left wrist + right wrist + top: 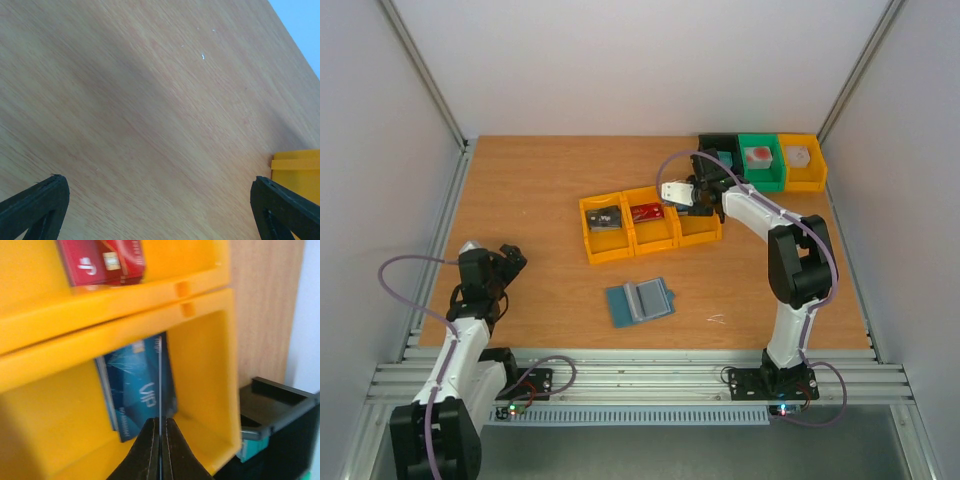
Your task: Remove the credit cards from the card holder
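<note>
Row of 3 yellow bins (610, 250) mid-table: dark grey card (604, 218) in left one, red card (646, 212) in middle. Black bin (280, 405) just beside. R gripper (160, 424) closed, tips inside right bin; blue card (132, 385) just beyond tips, contact not clear. L gripper (157, 182) wide open over table (150, 100). Card holder (639, 300) open, well apart.

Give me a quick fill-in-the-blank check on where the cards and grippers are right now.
The card in the bin below the right gripper is ___. The red card lies in the ___ of three yellow bins. The left gripper has jaws standing ___.
Missing: blue; middle; open.
</note>
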### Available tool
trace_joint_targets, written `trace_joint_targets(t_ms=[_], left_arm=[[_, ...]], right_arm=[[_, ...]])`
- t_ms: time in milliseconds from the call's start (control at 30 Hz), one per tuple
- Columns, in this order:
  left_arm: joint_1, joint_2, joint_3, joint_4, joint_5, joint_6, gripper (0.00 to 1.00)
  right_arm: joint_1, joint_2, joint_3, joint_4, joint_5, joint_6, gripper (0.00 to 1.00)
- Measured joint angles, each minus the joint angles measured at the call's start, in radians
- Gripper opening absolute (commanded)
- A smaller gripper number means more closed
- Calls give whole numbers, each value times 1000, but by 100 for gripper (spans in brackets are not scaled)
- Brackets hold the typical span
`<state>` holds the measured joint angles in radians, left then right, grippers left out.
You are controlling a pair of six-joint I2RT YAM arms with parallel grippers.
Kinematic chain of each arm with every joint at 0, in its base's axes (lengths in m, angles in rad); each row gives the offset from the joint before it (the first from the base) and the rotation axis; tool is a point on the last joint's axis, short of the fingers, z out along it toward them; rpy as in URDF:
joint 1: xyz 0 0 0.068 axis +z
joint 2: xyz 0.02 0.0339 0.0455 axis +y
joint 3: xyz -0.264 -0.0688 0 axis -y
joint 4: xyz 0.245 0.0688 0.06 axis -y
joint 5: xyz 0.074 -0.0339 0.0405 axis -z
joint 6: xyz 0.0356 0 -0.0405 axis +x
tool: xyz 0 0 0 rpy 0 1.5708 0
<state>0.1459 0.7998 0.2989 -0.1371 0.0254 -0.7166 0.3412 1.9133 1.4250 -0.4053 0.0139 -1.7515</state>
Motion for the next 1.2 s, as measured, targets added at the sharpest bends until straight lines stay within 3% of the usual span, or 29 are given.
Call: trace_joint_targets(t_ms=[400, 600, 700, 800, 833, 1067, 1100, 1200], left_arm=[[1, 14, 0, 1, 1, 0, 99], [1, 14, 0, 1, 4, 0, 99], [1, 14, 0, 1, 4, 0, 99], [1, 13, 0, 1, 4, 0, 99], [1, 13, 0, 1, 4, 0, 99], [1, -13, -9, 8, 4, -16, 99], [1, -22, -11, 9, 4, -16, 99], [1, -39, -12, 16, 4, -16, 99]], right_arm=[[8, 10, -43, 34, -6, -35, 1], [2, 72, -42, 145, -3, -69, 13], [2, 92, -42, 166, -5, -88, 30], [2, 92, -47, 186, -8, -94, 60], [2, 92, -50, 194, -6, -96, 65], [3, 82, -56, 152, 21, -88, 81], [3, 77, -56, 145, 23, -86, 91], [3, 52, -56, 143, 35, -83, 98]])
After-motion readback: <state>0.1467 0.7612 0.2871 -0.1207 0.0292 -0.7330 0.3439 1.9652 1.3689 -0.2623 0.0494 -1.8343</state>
